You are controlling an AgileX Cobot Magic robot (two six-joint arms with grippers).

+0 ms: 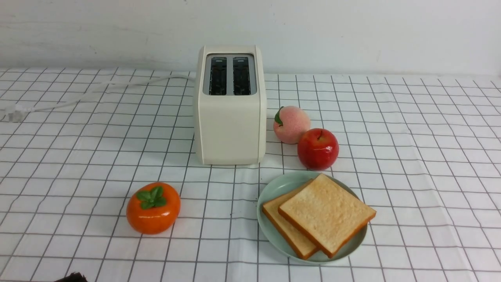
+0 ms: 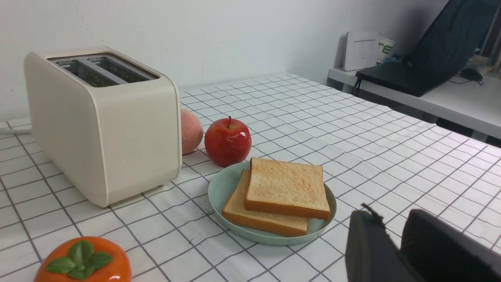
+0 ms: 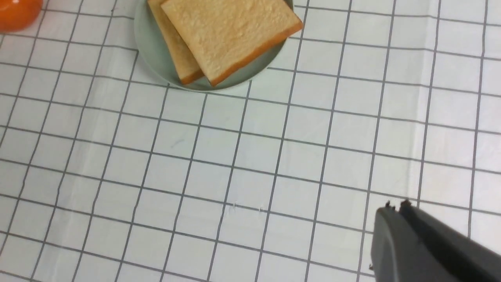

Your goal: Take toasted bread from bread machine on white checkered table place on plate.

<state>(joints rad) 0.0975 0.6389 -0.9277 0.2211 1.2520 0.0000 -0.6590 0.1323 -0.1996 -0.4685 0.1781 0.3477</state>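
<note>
Two slices of toasted bread lie stacked on the mint-green plate [image 1: 274, 188], the top slice [image 1: 327, 213] overlapping the lower one [image 1: 287, 229]. The cream bread machine [image 1: 231, 117] stands behind the plate on the white checkered table [image 1: 411, 156], and both its dark slots are empty. In the left wrist view my left gripper [image 2: 391, 219] hovers beside the plate [image 2: 219, 192], slightly open, with only tablecloth showing between its fingertips. My right gripper [image 3: 395, 207] is shut on nothing, above bare cloth well away from the plate [image 3: 150, 51].
An orange persimmon [image 1: 153, 207] sits front left of the toaster. A peach [image 1: 290, 124] and a red apple [image 1: 318, 149] sit between toaster and plate. A white cord [image 1: 98, 90] trails off to the far left. A side desk with a laptop [image 2: 411, 74] stands beyond the table.
</note>
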